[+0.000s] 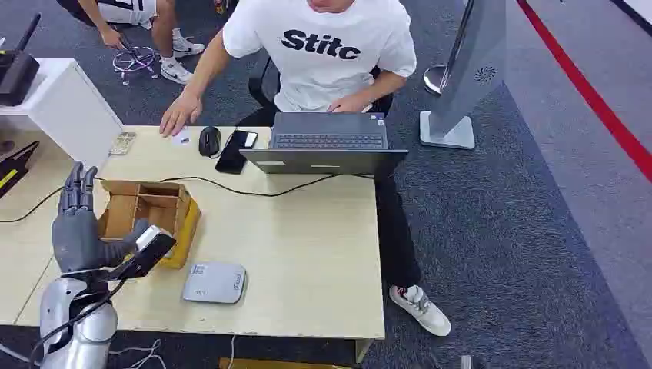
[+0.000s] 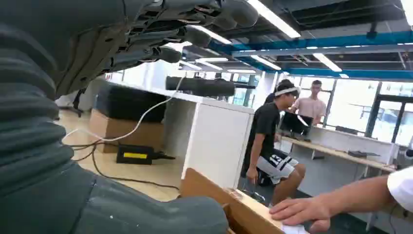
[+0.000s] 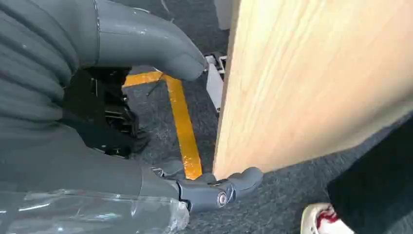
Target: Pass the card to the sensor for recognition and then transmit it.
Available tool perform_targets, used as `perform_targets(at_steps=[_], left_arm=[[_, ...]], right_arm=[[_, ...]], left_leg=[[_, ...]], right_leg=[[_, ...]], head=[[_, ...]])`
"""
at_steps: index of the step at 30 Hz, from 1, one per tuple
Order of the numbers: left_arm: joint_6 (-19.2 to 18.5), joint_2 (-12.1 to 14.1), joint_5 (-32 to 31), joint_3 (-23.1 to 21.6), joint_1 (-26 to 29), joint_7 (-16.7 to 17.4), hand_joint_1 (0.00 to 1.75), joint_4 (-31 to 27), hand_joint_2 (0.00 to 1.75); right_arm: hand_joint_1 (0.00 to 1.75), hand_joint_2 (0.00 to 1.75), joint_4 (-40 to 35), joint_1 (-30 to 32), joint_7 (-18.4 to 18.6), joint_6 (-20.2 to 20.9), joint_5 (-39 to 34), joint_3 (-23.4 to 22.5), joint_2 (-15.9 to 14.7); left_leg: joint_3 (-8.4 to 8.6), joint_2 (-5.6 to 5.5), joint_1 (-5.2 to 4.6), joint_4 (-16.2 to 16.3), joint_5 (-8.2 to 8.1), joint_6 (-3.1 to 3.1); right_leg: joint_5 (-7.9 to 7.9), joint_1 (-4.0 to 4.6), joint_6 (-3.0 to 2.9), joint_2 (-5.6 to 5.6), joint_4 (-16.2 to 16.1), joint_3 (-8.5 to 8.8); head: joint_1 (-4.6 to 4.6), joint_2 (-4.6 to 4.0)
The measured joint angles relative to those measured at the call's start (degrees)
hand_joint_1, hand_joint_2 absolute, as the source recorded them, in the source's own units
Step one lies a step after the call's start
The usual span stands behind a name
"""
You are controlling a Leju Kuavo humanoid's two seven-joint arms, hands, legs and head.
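In the head view my left hand (image 1: 77,231) is raised over the table's near left corner, fingers pointing up. It is open and holds nothing; the white card lies on the table by a person's hand. The sensor (image 1: 214,282), a flat grey pad, lies on the table much nearer the front edge than the card. The left wrist view shows my left hand (image 2: 87,58) close up, with the card showing under the person's fingers. My right hand (image 3: 73,161) hangs below the table's edge (image 3: 316,73), fingers apart, holding nothing.
An open cardboard box (image 1: 184,223) stands right behind my left hand. A person sits across the wooden table (image 1: 307,246) at a laptop (image 1: 327,142), one hand (image 1: 178,115) flat on the table near a mouse (image 1: 209,141) and phone (image 1: 234,150). A cable crosses the table.
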Motion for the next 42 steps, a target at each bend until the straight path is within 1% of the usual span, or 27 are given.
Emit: perform_targets(at_steps=[11, 23, 29, 31, 35, 36, 37, 42], left_arm=[[4.2, 5.9, -10.5, -10.3, -10.5, 7.5, 0.00, 11.6, 1.75], [8.9, 12.4, -21.6, -22.2, -21.8, 15.8, 0.00, 23.5, 1.75], [11.5, 14.8, -27.1, -26.7, -26.1, 19.7, 0.00, 28.0, 1.75], [12.2, 15.4, -28.2, -27.4, -26.9, 20.6, 0.00, 28.6, 1.75], [13.9, 16.7, -31.1, -30.2, -30.1, 22.2, 0.00, 33.0, 1.75], [14.7, 16.8, -32.0, -30.4, -30.6, 22.4, 1.69, 33.8, 1.75], [15.1, 16.8, -32.6, -30.5, -30.9, 22.4, 1.75, 34.4, 1.75], [15.6, 17.4, -32.9, -31.0, -31.8, 22.2, 1.75, 36.0, 1.75]], right_arm=[[0.00, 1.75, 0.2, -0.8, 1.0, -2.4, 1.1, 3.3, 0.4], [0.00, 1.75, 0.2, -1.3, 2.0, -6.4, 3.1, 8.3, 1.0], [0.00, 1.75, 0.3, -1.5, 2.3, -8.3, 3.4, 10.3, 1.0], [0.00, 1.75, 0.3, -1.5, 2.4, -8.5, 3.4, 10.7, 1.1], [0.00, 1.75, 0.4, -1.7, 2.4, -9.4, 2.9, 12.2, 1.2], [0.00, 1.75, 0.4, -1.7, 2.4, -9.9, 2.6, 12.7, 1.2], [0.00, 1.75, 0.4, -1.6, 2.5, -10.3, 2.6, 13.0, 1.2], [0.00, 1.75, 0.5, -1.6, 2.3, -10.5, 2.0, 13.8, 1.2]], left_leg=[[0.00, 0.00, 0.01, 0.0, 0.03, -0.03], [0.00, 0.01, 0.01, 0.0, 0.06, -0.03], [-0.01, 0.01, 0.02, 0.0, 0.06, -0.03], [-0.01, 0.05, 0.00, 0.0, 0.06, -0.03], [-0.01, 0.06, 0.02, 0.0, 0.06, -0.03], [-0.01, 0.08, 0.02, 0.0, 0.06, -0.04], [-0.02, 0.08, 0.03, 0.0, 0.06, -0.03], [-0.02, 0.07, 0.03, 0.0, 0.06, -0.04]], right_leg=[[0.04, 0.00, -0.04, 0.03, 0.0, -0.02], [0.05, 0.00, -0.06, 0.06, 0.1, -0.02], [0.05, 0.00, -0.06, 0.07, 0.1, -0.02], [0.06, 0.00, -0.06, 0.11, 0.1, -0.05], [0.06, 0.00, -0.08, 0.11, 0.1, -0.04], [0.08, 0.00, -0.09, 0.12, 0.1, -0.04], [0.08, 0.00, -0.09, 0.12, 0.1, -0.05], [0.07, 0.00, -0.09, 0.11, 0.1, -0.05]], head=[[-0.02, 0.00], [-0.02, 0.00], [0.02, 0.00], [-0.04, 0.00], [-0.04, 0.00], [-0.02, 0.00], [-0.02, 0.00], [-0.02, 0.00]])
